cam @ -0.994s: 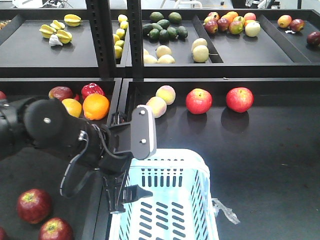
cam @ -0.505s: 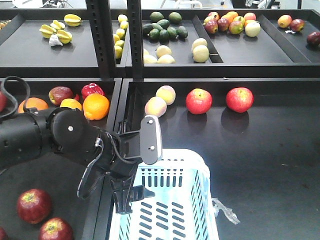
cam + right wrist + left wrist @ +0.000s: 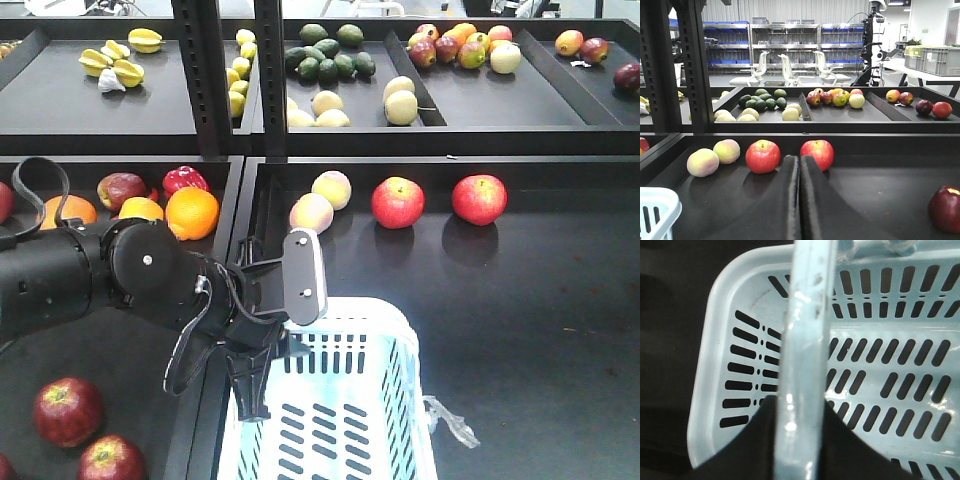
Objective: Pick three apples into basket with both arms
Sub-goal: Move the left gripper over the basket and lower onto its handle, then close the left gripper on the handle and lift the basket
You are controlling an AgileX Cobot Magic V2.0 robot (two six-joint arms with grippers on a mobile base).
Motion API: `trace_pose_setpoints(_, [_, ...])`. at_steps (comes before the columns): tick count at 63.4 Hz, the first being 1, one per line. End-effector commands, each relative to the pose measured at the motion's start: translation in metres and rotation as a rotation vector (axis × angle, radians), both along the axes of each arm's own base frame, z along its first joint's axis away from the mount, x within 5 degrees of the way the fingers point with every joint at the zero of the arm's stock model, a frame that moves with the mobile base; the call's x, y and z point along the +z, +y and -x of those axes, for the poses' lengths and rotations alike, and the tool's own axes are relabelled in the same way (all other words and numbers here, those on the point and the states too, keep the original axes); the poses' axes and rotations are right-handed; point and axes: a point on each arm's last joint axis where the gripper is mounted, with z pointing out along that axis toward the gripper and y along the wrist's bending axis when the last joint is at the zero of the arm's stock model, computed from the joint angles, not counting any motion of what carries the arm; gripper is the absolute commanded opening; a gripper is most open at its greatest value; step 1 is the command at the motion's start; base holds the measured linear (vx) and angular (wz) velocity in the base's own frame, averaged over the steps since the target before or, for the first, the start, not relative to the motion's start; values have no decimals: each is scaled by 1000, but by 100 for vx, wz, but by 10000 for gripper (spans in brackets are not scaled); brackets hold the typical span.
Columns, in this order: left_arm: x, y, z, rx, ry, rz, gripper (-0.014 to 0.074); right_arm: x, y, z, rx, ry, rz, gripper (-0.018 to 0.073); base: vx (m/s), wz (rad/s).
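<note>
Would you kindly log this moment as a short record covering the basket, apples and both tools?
basket: no fruit in the part shown
left tool: astride the handle, clamp unclear
right tool: shut, empty
apples: two left of basket, two behind it

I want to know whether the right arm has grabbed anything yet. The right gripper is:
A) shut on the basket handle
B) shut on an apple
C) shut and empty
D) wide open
C: in the right wrist view, the right gripper has its jaws pressed together, with no gap and nothing between them.
</note>
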Motion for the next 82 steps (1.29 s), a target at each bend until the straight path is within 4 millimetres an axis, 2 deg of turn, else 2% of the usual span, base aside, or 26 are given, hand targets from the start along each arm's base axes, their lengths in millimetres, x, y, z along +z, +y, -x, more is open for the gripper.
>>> trace_pose_setpoints(1, [25,-3,-2,31,-70,79,-9,3,0,1,-1,-72,0,-9,0,0])
trace_pose_setpoints(17, [34,-1,2,25,-83,92,-8,3,0,1,-1,-72,0,-9,0,0])
trace_pose_setpoints(24, [49,3,8,24,-120,116,-8,3,0,1,-1,-72,0,-9,0,0])
trace_pose_setpoints(38, [95,19,28,13,-248,181,-8,3,0,1,-1,-72,0,-9,0,0])
trace_pose_setpoints(54, [154,51,68,-1,-452,261,-8,3,0,1,-1,-72,0,-9,0,0])
trace_pose_setpoints(66, [188,75,102,-4,-560,341,-8,3,0,1,-1,-72,0,-9,0,0])
trace_pose_setpoints(82, [216,106,149,-29,-652,410,-8,3,0,1,-1,-72,0,-9,0,0])
